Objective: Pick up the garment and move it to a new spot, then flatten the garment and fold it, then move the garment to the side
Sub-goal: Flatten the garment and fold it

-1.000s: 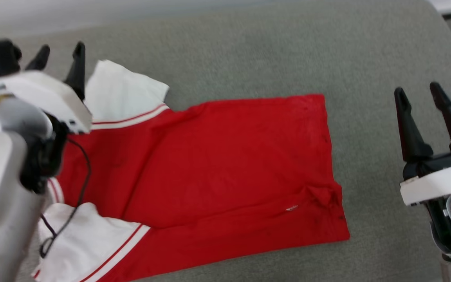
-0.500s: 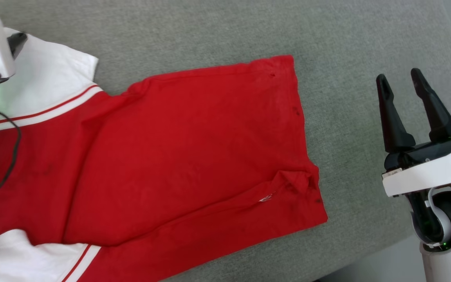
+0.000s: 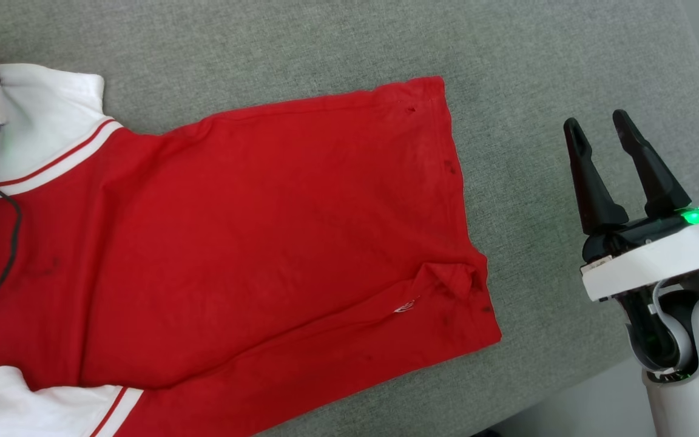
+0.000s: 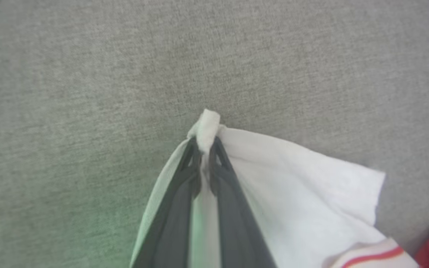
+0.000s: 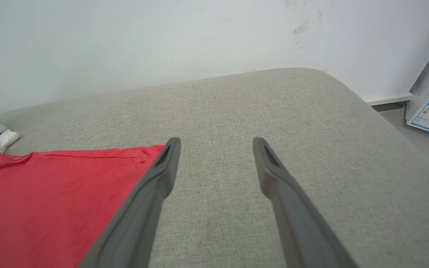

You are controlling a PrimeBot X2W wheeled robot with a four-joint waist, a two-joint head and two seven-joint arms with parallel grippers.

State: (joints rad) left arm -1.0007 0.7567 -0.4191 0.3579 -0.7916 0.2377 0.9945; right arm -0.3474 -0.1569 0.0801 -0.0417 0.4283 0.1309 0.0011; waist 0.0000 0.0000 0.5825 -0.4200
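The jersey [image 3: 264, 243] lies spread on the grey cushion [image 3: 325, 42]. Its long axis runs left to right across the head view, with the hem to the right. The left gripper [image 4: 205, 147] is clamped on the edge of the far white sleeve [image 4: 292, 178], at the jersey's left end. The right gripper [image 3: 596, 120] hovers near the hem with its fingers apart, empty. Judgement: the left arm governs the next pull.

Garment [image 3: 264, 243] on cushion [image 3: 325, 48], right pincer [image 3: 596, 120] to its right
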